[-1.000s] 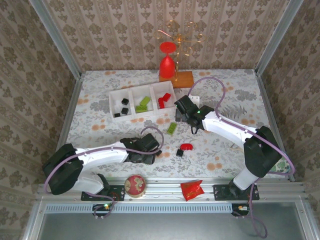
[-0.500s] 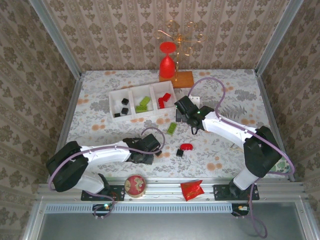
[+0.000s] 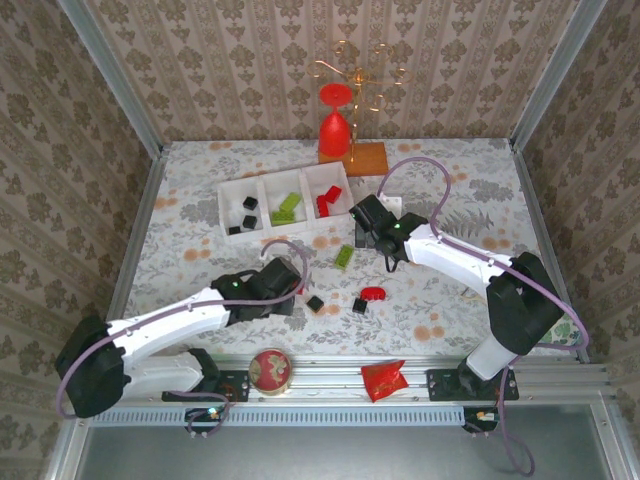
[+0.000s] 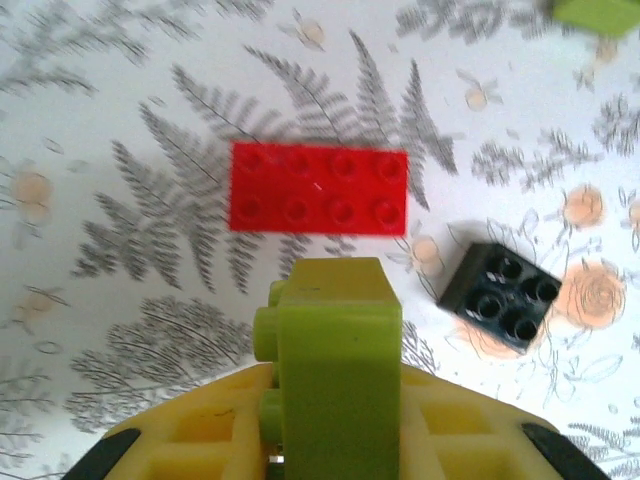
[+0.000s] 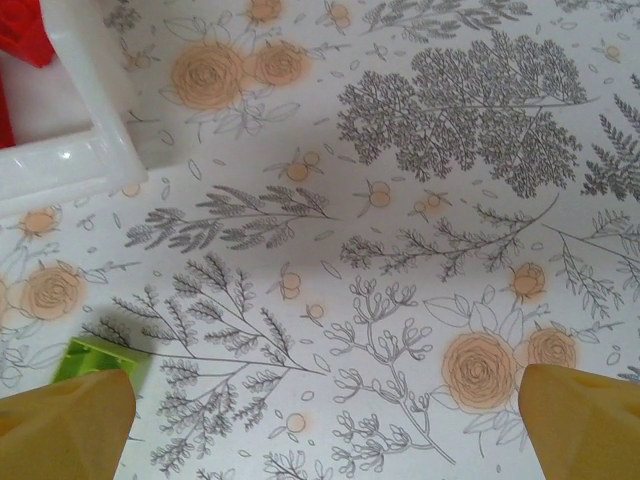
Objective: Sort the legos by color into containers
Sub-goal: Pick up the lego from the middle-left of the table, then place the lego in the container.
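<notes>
Held green brick: lower end cut off by the frame's bottom edge. Loose green brick: partly hidden behind a finger. Tray: cropped at left and top edges.

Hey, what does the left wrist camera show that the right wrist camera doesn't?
Left wrist: the left hand shut on a held lime brick, with a red eight-stud brick and a black four-stud brick lying beyond it. Right wrist: the right hand open, a loose lime brick by one finger, and a corner of the white tray with red pieces inside. Both: the floral tablecloth.
</notes>
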